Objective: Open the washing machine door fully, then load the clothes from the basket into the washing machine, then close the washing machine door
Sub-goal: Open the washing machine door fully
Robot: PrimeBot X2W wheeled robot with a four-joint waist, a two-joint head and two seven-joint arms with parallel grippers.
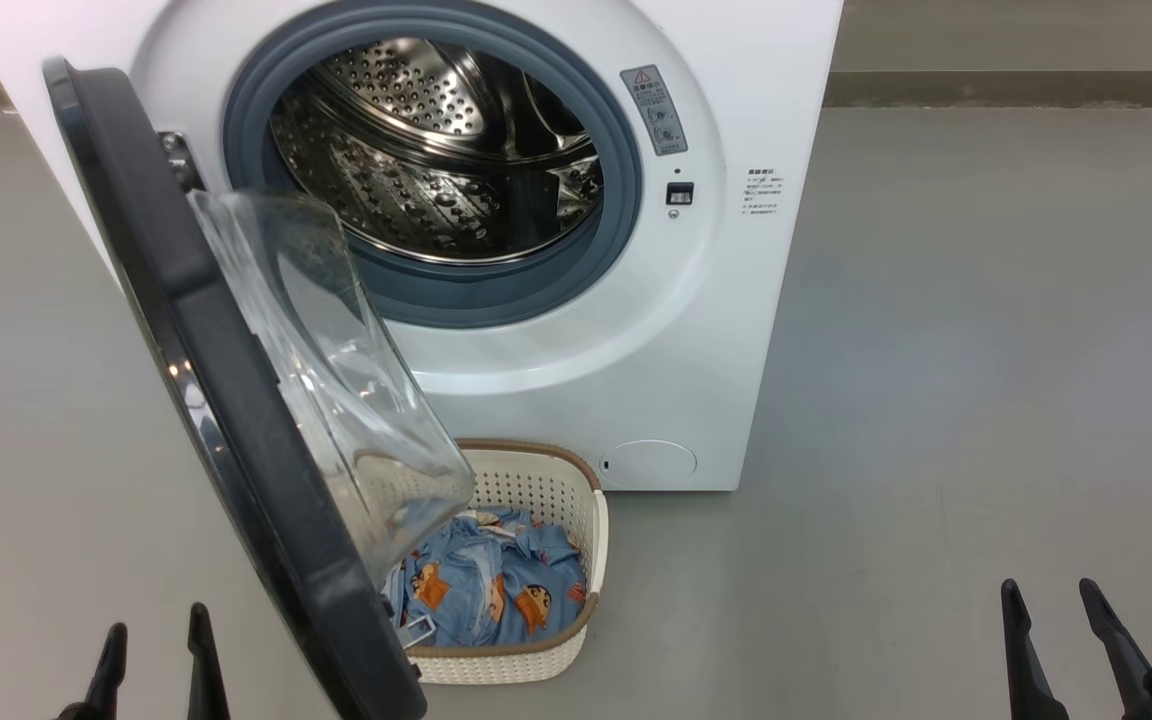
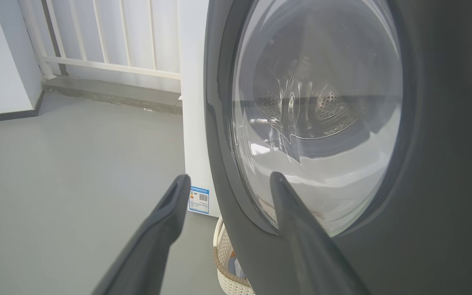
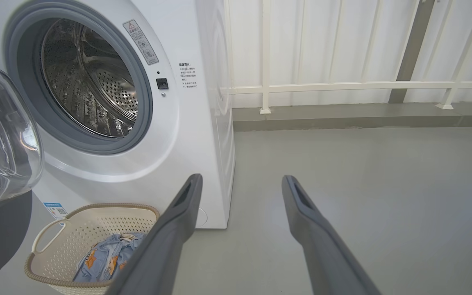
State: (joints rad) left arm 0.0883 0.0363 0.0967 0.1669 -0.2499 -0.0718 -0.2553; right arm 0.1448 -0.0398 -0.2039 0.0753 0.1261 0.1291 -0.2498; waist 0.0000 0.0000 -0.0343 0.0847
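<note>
On the grey floor [image 1: 936, 400], before a white railing [image 3: 342, 87], I saw the washing machine [image 1: 716, 300] standing with its drum exposed. Its door [image 1: 236, 420] hung open on the left hinge, nearly edge-on to me, glass bulging rightward. At the machine's foot lay the basket [image 1: 591, 540], long axis running left to right along the machine's front, the clothes [image 1: 496, 590] heaped inside. Left gripper [image 1: 157, 620] and right gripper [image 1: 1048, 590] both had fingers apart, empty.

Grey floor [image 3: 363, 184], white railing [image 3: 342, 87] behind
</note>
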